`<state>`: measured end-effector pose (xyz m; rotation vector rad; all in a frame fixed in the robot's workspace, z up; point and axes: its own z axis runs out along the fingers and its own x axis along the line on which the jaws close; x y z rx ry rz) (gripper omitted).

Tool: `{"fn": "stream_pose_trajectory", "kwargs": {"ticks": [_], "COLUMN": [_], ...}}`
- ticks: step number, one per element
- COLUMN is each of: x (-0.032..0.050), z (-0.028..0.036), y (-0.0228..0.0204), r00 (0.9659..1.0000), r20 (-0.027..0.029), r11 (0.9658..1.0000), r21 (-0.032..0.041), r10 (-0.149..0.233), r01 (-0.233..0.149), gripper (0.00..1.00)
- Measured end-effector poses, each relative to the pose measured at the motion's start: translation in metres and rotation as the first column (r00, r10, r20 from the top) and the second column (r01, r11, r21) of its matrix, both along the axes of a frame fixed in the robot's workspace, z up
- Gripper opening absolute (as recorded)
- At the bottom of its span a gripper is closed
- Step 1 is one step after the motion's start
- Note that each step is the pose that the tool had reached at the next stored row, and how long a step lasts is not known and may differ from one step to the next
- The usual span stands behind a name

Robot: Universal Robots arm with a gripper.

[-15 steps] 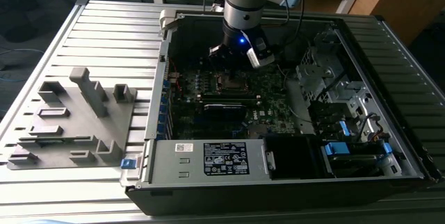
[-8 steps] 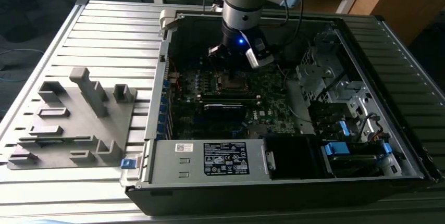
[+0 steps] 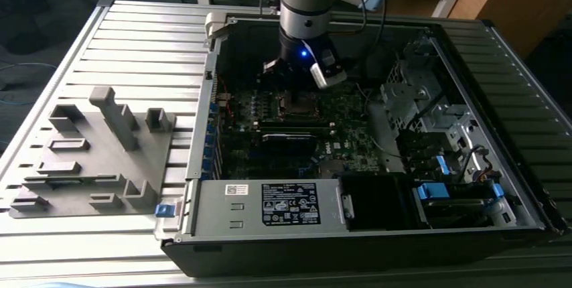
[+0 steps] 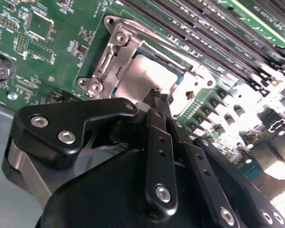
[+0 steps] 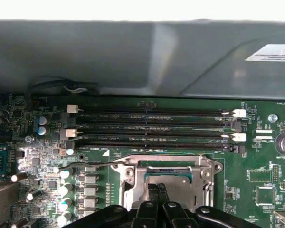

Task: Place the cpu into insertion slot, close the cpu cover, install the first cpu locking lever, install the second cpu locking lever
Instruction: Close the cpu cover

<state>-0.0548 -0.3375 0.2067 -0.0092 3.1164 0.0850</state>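
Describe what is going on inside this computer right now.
A robot arm is reaching down into an open case. Its gripper, fingers shut, hangs just above the cpu. The cpu already lies in the slot on the green board. The silver cover frames the cpu and looks lowered. Whether any locking lever is fastened cannot be told.

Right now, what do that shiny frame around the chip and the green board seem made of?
The cpu cover looks like bare polished metal: silver, with bright glints. The circuit board looks like green lacquered laminate, probably fibreglass, with a slight gloss.
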Motion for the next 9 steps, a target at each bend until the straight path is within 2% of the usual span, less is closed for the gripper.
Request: {"fn": "stream_pose_trajectory", "kwargs": {"ticks": [5, 9], "x": [-0.0102, -0.0149], "z": [0.0, -0.0001], "y": [-0.0011, -0.0012], "r00": [0.9999, 0.9998], "r20": [0.0137, 0.0185], "r11": [1.0, 1.0], "r21": [0.0, 0.0001], "r10": [0.0, 0.0], "r01": [0.0, 0.0], "gripper": [0.11, 0.11]}}
